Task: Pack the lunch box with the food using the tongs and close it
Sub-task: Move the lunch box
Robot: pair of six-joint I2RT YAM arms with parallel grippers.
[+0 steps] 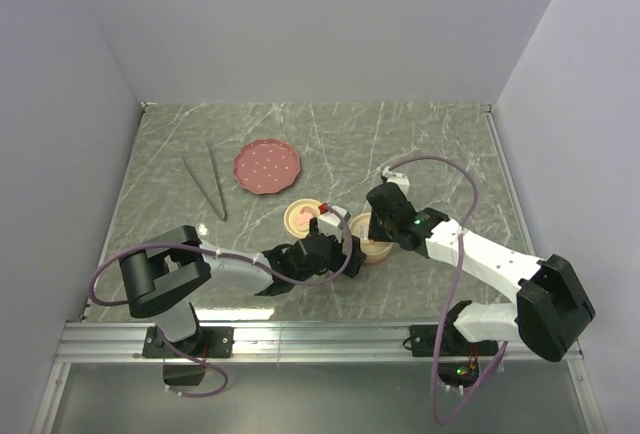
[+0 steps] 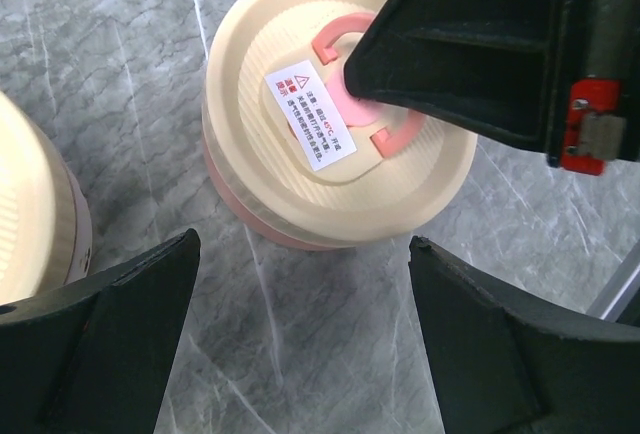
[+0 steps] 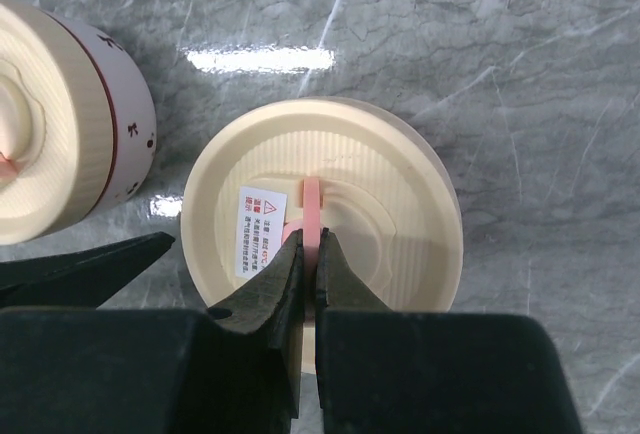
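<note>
Left gripper (image 2: pixel 300 354) jaws spread, low centre. Long silver metal tongs (image 1: pixel 205 186) lie upper left on the grey-green marbled tabletop (image 1: pixel 440 144); round pink dotted plate (image 1: pixel 267 166) beside them; round cream lunch box (image 3: pixel 400 204) centre, right gripper (image 3: pixel 310 254) pinching its lid's pink loop handle (image 3: pixel 312 199). Plain white walls (image 1: pixel 320 24) on three sides.

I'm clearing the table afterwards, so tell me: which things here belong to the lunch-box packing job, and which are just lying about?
Belongs to the job: lidded lunch box; right gripper, jaws shut on its pink handle; left gripper, open beside it; second cream container; tongs, untouched.
Just lying about: pink dotted plate.
</note>
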